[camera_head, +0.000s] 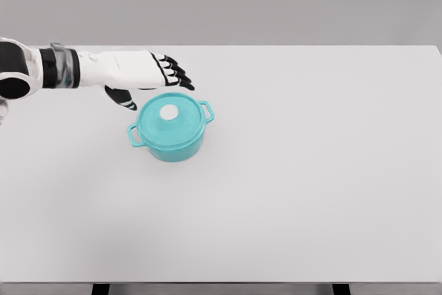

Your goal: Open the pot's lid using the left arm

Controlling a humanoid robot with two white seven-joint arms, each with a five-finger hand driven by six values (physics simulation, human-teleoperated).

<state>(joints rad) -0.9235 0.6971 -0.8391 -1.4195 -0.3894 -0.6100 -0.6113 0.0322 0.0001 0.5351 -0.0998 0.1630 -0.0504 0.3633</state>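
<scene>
A teal pot (172, 143) with two side handles stands on the white table (311, 170), left of the middle. Its teal lid (170, 121) sits closed on it, with a white round knob (169, 111) on top. My left hand (155, 86) reaches in from the left and hovers just behind and to the left of the pot. Its black-tipped fingers (178, 74) are spread over the far rim, and the thumb (124, 99) hangs down beside the lid. It holds nothing. The right arm does not show.
The table's far edge runs behind the hand, with a grey wall beyond. Dark table legs (101, 289) show at the bottom edge.
</scene>
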